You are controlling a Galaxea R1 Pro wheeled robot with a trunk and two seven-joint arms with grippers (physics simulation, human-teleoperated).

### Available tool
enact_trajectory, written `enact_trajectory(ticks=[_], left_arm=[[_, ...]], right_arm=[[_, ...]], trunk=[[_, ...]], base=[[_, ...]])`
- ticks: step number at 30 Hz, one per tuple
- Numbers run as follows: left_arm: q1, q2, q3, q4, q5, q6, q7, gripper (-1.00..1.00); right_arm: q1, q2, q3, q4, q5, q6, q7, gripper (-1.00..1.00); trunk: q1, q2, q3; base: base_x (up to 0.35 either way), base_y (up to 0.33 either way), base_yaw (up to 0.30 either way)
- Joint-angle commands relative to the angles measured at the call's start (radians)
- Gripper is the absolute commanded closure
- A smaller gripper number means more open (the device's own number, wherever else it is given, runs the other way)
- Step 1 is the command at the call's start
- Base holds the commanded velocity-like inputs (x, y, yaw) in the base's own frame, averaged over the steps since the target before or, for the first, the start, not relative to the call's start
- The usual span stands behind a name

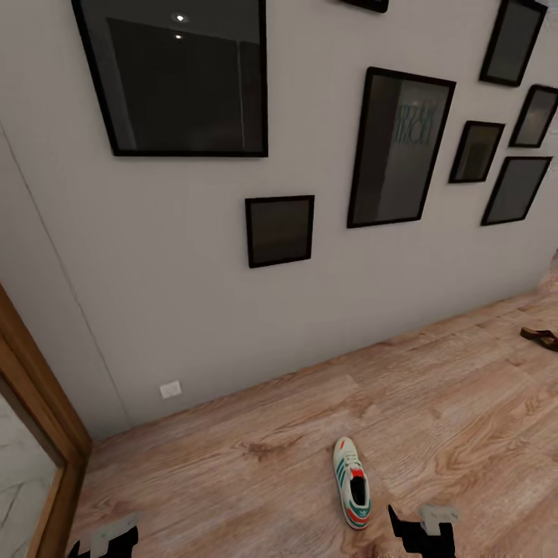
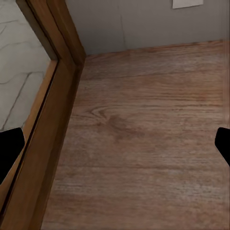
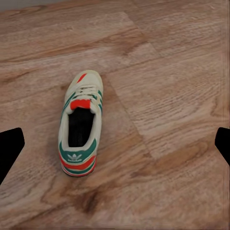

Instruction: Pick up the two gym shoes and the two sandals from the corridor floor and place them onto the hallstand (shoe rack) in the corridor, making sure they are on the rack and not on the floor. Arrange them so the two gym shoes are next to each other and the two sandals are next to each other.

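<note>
We hover our right gripper [image 1: 422, 527], fingers wide and empty, beside one gym shoe [image 1: 352, 482] on the corridor floor [image 1: 434, 403], lining up a pickup; our left gripper [image 2: 115, 148] is equally wide.

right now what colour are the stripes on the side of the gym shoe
Green, on a white gym shoe with red-orange tongue and heel accents; clearest in the right wrist view.

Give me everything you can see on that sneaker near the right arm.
The sneaker is a single white lace-up shoe with green side stripes, a red-orange tongue and a red-and-green heel with a small logo. It sits upright on its sole, flat on the wood floor, toe pointing toward the wall, heel toward the robot. Nothing touches it; the right pincer hangs open well above the floor.
</note>
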Motion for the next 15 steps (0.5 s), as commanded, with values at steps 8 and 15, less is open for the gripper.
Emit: enact_trajectory(ticks=[8, 15], left_arm=[[0.0, 0.0, -0.001, 0.0, 0.008, -0.004, -0.001, -1.0], [0.0, 0.0, -0.001, 0.0, 0.008, -0.004, -0.001, -1.0]], right_arm=[[-0.001, 0.0, 0.004, 0.001, -0.011, -0.004, 0.008, -1.0], [-0.001, 0.0, 0.004, 0.001, -0.011, -0.003, 0.008, -1.0]], trunk=[[0.0, 0.0, -0.001], [0.0, 0.0, -0.001]], base=[[0.0, 0.0, -0.264], [0.0, 0.0, -0.278]])
